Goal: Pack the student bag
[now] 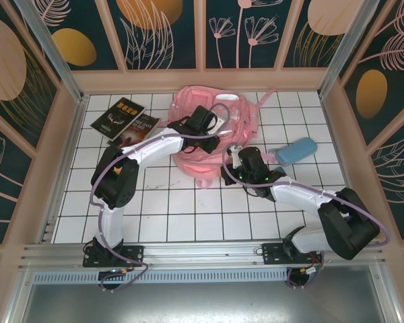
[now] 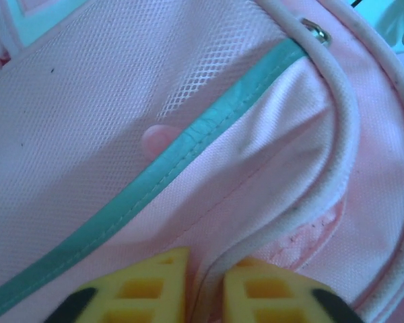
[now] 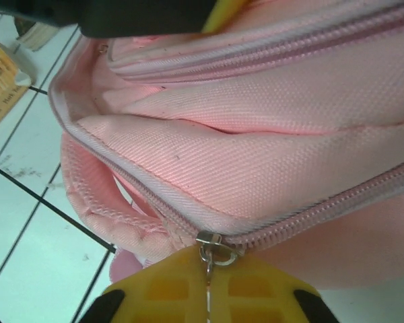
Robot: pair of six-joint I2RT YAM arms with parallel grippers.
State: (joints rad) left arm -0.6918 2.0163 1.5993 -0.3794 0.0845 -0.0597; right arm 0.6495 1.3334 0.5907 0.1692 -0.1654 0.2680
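Note:
The student bag (image 1: 237, 113), big and pink, lies at the back middle of the tiled table. My left gripper (image 1: 217, 140) rests on its front part. In the left wrist view its yellow fingers (image 2: 205, 291) are slightly open around a fold of the pink fabric (image 2: 269, 141) with white piping, beside a teal-edged mesh pocket (image 2: 87, 114). My right gripper (image 1: 237, 157) sits at the bag's near right edge. In the right wrist view it (image 3: 209, 289) is shut on the metal zipper pull (image 3: 211, 245) at the end of a pink zipper (image 3: 337, 202), and the bag's opening gapes a little above.
Two dark books (image 1: 118, 116) (image 1: 140, 128) lie left of the bag. A small blue pencil case (image 1: 296, 151) lies to its right. Wooden walls with patterned panels close in the table on three sides. The near tiles between the arms are free.

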